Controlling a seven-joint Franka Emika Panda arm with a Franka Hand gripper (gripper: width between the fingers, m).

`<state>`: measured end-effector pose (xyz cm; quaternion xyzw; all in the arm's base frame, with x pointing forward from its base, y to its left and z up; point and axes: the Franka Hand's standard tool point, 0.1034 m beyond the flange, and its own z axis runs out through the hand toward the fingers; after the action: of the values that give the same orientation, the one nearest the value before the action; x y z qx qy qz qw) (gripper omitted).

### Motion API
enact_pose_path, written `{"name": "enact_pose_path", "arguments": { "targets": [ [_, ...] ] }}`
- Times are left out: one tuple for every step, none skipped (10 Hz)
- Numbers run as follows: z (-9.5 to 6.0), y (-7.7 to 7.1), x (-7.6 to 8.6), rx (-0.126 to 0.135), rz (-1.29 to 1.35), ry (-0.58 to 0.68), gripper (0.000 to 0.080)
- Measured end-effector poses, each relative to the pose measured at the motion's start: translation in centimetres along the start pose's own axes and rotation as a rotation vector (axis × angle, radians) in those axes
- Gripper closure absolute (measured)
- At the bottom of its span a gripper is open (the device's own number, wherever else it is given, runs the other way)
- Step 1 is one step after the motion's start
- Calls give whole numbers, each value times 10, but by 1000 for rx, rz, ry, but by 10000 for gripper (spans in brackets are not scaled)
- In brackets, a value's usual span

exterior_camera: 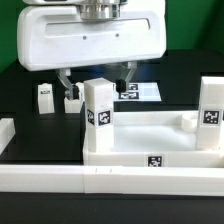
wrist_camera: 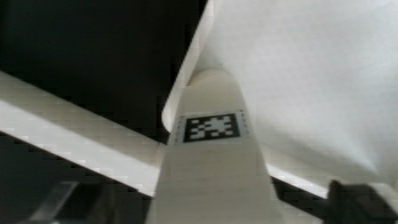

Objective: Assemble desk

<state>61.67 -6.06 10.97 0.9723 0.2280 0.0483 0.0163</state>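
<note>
The desk panel [exterior_camera: 150,140] lies at the front with its raised rim up. Two white tagged legs stand on it: one at the exterior view's left corner [exterior_camera: 98,115], one at the right [exterior_camera: 210,108]. My gripper [exterior_camera: 97,87] hangs over the left leg, a finger on each side of its top. In the wrist view that leg [wrist_camera: 210,150] rises between my dark fingers [wrist_camera: 64,203], with a gap on both sides, so the gripper [wrist_camera: 210,208] is open and holds nothing. The panel [wrist_camera: 311,80] fills the area beside the leg.
Two loose white legs [exterior_camera: 45,97] [exterior_camera: 72,100] lie on the black table behind the panel. The marker board [exterior_camera: 143,91] lies farther back. White border rails run along the front [exterior_camera: 110,182] and the exterior view's left [exterior_camera: 5,130]. A green backdrop is behind.
</note>
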Motion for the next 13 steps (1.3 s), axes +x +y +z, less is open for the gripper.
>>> {"name": "enact_pose_path", "arguments": {
  "targets": [
    [0, 0, 0, 0, 5, 0, 285],
    [0, 0, 0, 0, 6, 0, 425],
    [0, 0, 0, 0, 12, 1, 511],
    [0, 0, 0, 0, 26, 1, 511],
    [0, 0, 0, 1, 36, 1, 511],
    [0, 0, 0, 3, 87, 2, 511],
    [0, 0, 0, 11, 222, 6, 511],
    [0, -1, 0, 12, 302, 7, 511],
    [0, -1, 0, 20, 427, 9, 511],
    [1, -1, 0, 24, 546, 10, 511],
    [1, -2, 0, 25, 660, 11, 511],
    [1, -2, 0, 26, 777, 10, 509],
    [1, -3, 1, 27, 905, 9, 509]
  ]
}}
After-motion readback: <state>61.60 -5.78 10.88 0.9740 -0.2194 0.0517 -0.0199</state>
